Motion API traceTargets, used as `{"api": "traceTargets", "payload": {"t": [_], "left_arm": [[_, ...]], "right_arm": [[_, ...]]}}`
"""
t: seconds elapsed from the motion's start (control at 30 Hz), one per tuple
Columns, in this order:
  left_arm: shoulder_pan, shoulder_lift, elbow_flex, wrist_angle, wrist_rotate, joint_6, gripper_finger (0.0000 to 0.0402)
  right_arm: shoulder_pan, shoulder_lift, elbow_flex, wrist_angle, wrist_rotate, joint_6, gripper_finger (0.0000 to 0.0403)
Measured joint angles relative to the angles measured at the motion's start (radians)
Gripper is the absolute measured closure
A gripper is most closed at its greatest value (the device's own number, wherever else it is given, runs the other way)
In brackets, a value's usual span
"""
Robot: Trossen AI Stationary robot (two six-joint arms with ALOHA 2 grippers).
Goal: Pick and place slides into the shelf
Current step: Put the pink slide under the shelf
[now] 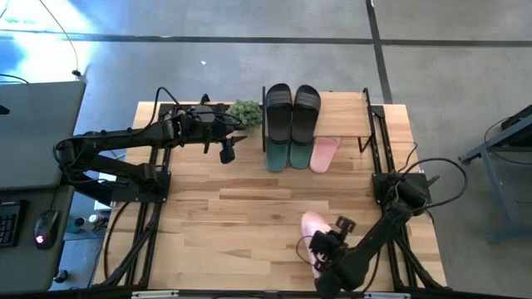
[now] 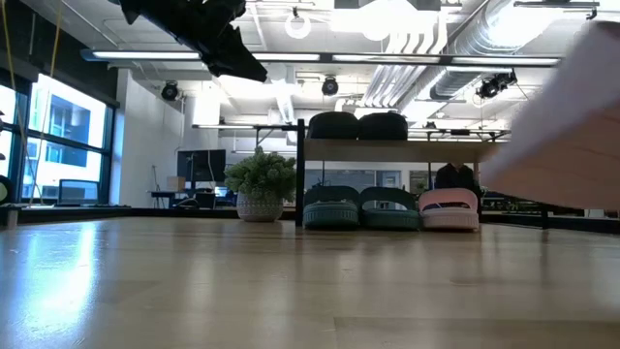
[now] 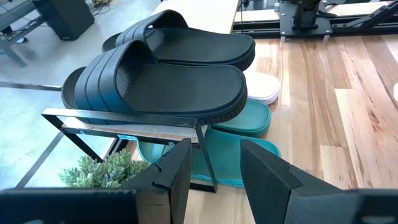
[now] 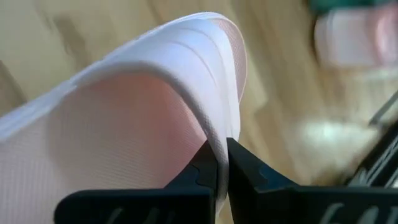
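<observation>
The shelf (image 1: 349, 108) stands at the table's far edge. A black pair of slides (image 1: 291, 112) lies on its wooden top board. Below it, a teal pair (image 1: 287, 154) and one pale pink slide (image 1: 324, 154) rest on the table, heels toward me. A second pink slide (image 1: 312, 228) is near the table's front edge, with my right gripper (image 1: 322, 256) shut on it; in the low view it fills the right side (image 2: 572, 126). My left gripper (image 3: 214, 177) hovers open beside the shelf's left end, with nothing between its fingers. My right gripper pinches the pink slide's wide strap at its edge (image 4: 219, 134) between its two fingers, one finger under the arch of the strap and one outside it. The fingers come slanting down from above. In the low view the slide looks raised off the table.
A small green potted plant (image 1: 245, 112) stands just left of the shelf, under my left arm. Black metal arm frames run along both table sides (image 1: 386, 178). Bare wood lies between the shelf and the held slide (image 1: 249, 208).
</observation>
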Motion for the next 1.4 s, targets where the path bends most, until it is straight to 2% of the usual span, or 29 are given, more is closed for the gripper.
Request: {"api": "traceTargets", "payload": {"t": [0.2,0.37,0.5,0.7,0.97,1.1,1.17,1.3,1.4], "left_arm": [[0.0,0.0,0.0,0.0,0.0,0.0,0.0279],[0.0,0.0,0.0,0.0,0.0,0.0,0.0279],[0.0,0.0,0.0,0.0,0.0,0.0,0.0279],[0.0,0.0,0.0,0.0,0.0,0.0,0.0279],[0.0,0.0,0.0,0.0,0.0,0.0,0.0279],[0.0,0.0,0.0,0.0,0.0,0.0,0.0279],[0.0,0.0,0.0,0.0,0.0,0.0,0.0279],[0.0,0.0,0.0,0.0,0.0,0.0,0.0279],[0.0,0.0,0.0,0.0,0.0,0.0,0.0279]], "right_arm": [[-0.063,-0.003,0.044,0.0,0.176,-0.173,0.0402],[-0.129,-0.069,0.033,0.0,0.276,-0.272,0.0402],[-0.181,-0.174,0.002,-0.001,0.345,-0.327,0.0403],[-0.251,-0.386,-0.017,-0.003,0.507,-0.391,0.0403],[-0.282,-0.625,-0.017,-0.003,0.665,-0.404,0.0403],[-0.281,-0.661,-0.019,-0.001,0.677,-0.401,0.0403],[-0.281,-0.667,-0.064,0.004,0.663,-0.399,0.0403],[-0.274,-0.703,-0.295,0.0,0.556,-0.287,0.0403],[-0.245,-0.775,-0.467,-0.002,0.531,-0.146,0.0403]]}}
